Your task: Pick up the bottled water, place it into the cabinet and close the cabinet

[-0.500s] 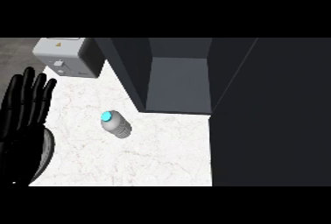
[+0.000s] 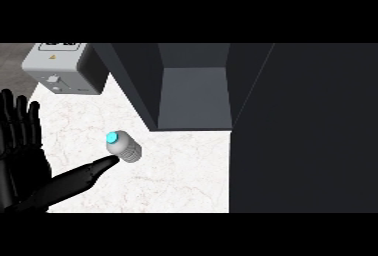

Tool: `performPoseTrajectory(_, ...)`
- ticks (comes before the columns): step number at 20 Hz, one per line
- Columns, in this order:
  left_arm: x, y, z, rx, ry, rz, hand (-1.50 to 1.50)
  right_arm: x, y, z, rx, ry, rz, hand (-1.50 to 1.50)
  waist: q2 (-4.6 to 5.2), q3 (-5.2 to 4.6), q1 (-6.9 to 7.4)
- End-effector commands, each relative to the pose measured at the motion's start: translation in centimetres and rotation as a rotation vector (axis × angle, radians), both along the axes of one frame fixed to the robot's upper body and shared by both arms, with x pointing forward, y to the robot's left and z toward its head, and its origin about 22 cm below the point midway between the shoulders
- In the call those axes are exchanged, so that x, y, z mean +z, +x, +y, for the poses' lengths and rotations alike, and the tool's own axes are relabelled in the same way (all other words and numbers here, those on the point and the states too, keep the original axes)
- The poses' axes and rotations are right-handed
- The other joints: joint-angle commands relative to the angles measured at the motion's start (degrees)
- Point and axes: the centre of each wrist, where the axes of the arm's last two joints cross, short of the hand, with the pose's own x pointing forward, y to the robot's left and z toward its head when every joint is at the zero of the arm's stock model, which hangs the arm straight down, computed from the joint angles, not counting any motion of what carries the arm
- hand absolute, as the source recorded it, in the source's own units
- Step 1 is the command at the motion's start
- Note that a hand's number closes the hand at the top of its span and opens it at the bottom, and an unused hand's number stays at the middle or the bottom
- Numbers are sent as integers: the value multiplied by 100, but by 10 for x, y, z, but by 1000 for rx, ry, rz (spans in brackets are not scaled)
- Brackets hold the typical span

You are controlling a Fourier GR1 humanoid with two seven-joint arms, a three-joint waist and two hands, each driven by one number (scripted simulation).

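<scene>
The bottled water (image 2: 123,147) stands on the white marble counter (image 2: 184,175), a clear bottle with a cyan cap. It is a little in front of the open dark cabinet (image 2: 193,95), left of its opening. My left hand (image 2: 22,160) shows at the left edge, open with fingers straight and pointing up. Its thumb (image 2: 77,179) stretches right, and the tip reaches the bottle's lower side. The cabinet's shelf space is bare. My right hand is out of sight.
A grey boxy appliance (image 2: 60,66) sits at the back left of the counter. The cabinet's dark door (image 2: 303,130) stands open and covers the right side of the view. Bare counter lies in front of the bottle.
My left hand is still at the left edge, and its thumb now extends to the bottle's side. The bottle stands where it was.
</scene>
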Motion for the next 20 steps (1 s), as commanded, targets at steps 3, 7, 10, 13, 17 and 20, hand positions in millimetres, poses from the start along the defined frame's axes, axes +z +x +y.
performPoseTrajectory(3,4,-15,-49,102,-129,65,-150,12,-43,5,67,66,124,-150,-30,-4,-39)
performPoseTrajectory(7,0,-6,-78,132,-107,79,-150,22,-65,0,44,57,118,-150,-5,-8,-2)
performPoseTrajectory(10,-8,-12,-90,162,-109,112,-150,21,-79,-10,56,41,141,-150,-6,-7,6)
performPoseTrajectory(13,-15,-17,-92,186,-86,145,-150,18,-91,-14,67,44,145,-150,-9,-8,6)
performPoseTrajectory(17,-24,-25,-103,207,-75,165,-150,10,-107,2,43,63,152,-150,-15,-10,-19)
performPoseTrajectory(20,-41,-23,-100,236,-80,173,-150,22,-110,-2,40,57,132,-150,-5,-17,3)
